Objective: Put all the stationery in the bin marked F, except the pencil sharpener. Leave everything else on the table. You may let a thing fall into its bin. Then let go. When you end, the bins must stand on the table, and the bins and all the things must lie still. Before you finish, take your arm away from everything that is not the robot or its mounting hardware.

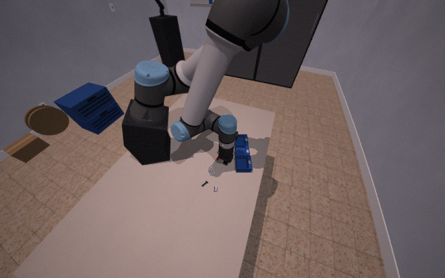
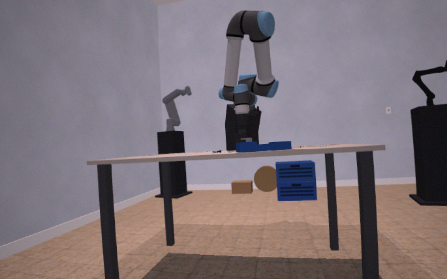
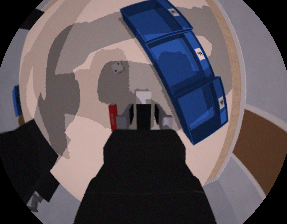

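My gripper (image 1: 224,159) is low over the table, just left of a row of three joined blue bins (image 1: 243,153). It is open, with a black and white block between the fingers. In the wrist view the fingers stand over the table top, with a small red thing (image 3: 113,116) just left of them and the bins (image 3: 176,70) to the right. The red thing also shows at the gripper's left side in the top view (image 1: 217,158). The bins' labels are too small to read. What lies directly under the fingers is partly hidden.
A round grey perforated thing (image 1: 211,169) lies in front of the gripper and also shows in the wrist view (image 3: 117,66). A small black bolt-like thing (image 1: 204,184) and a small white thing (image 1: 216,188) lie nearer the table's middle. The table's right edge is close behind the bins.
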{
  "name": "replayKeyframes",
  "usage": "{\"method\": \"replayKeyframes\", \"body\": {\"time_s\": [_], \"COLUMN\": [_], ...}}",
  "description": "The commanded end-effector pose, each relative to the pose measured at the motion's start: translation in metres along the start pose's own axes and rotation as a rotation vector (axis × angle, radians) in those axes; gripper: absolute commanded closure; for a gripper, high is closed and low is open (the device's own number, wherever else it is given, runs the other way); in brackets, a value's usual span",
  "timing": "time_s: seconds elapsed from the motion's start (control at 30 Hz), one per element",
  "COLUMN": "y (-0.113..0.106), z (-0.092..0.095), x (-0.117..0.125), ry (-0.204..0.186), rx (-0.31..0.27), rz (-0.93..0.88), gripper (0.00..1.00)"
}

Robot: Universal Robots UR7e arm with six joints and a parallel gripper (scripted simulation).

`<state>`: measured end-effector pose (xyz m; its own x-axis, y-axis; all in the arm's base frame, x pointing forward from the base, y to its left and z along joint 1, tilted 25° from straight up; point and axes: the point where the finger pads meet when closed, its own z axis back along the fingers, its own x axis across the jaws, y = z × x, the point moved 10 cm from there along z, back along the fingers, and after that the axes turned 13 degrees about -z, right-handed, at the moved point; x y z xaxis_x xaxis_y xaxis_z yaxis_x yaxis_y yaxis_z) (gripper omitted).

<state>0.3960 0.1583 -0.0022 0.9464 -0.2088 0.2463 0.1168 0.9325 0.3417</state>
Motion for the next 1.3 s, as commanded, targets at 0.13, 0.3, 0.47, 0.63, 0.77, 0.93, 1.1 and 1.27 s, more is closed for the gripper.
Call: {"method": "replayKeyframes", "body": {"time_s": [0.13,0.3,0.47,0.63,0.77,0.93,1.1,1.27], "y": [-0.0001,-0.0001,-0.0001,-0.0001,-0.0001,-0.0001,-0.0001,-0.0001], "z": [-0.0013,-0.0013,-0.0013,-0.0014,-0.0014,-0.0014,-0.0014,-0.0014], "x": [-0.0001,-0.0005,-0.0005,-0.0005,-0.0005,-0.0005,-0.0005,-0.0005], "ry": [-0.005,-0.005,-0.005,-0.005,-0.005,-0.005,-0.005,-0.005], "rx": [0.000,0.000,0.000,0.000,0.000,0.000,0.000,0.000], "rz": [0.000,0.000,0.000,0.000,0.000,0.000,0.000,0.000], "gripper": [0.25,0.55,0.55,0.55,0.55,0.55,0.55,0.55]}}
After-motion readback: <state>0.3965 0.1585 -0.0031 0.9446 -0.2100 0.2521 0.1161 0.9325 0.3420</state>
